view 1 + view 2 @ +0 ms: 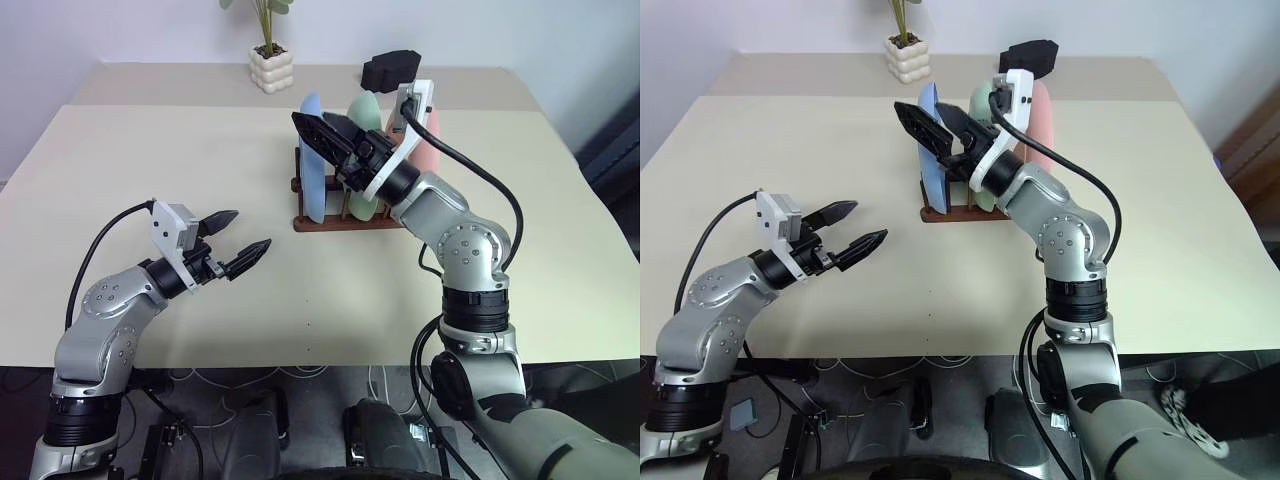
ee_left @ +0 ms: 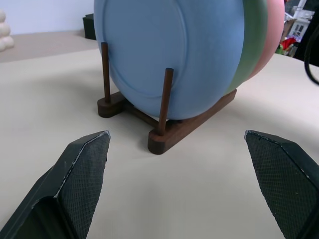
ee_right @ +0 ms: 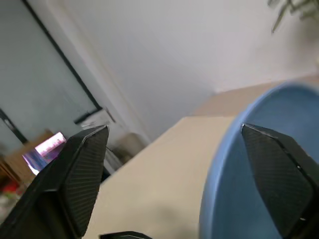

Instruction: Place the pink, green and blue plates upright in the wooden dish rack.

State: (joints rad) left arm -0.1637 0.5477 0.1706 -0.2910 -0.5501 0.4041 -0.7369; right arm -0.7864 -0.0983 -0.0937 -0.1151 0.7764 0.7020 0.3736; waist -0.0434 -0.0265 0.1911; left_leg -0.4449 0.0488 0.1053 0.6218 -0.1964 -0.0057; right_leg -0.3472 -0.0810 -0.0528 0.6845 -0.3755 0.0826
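Observation:
The blue plate [image 1: 312, 195], green plate [image 1: 362, 108] and pink plate [image 1: 1042, 110] stand upright side by side in the wooden dish rack [image 1: 340, 224] at the table's middle back. My right gripper [image 1: 310, 118] is open at the blue plate's top, one finger on each side of its rim, gripping nothing. My left gripper [image 1: 251, 229] hangs open and empty above the table, left of the rack and pointing toward it. In the left wrist view the blue plate [image 2: 169, 55] leans between the rack's pegs [image 2: 166, 99].
A white bumpy pot with a plant [image 1: 271, 68] and a black object [image 1: 390, 68] sit behind the rack. The beige table [image 1: 180, 150] has bare room left, right and in front of the rack.

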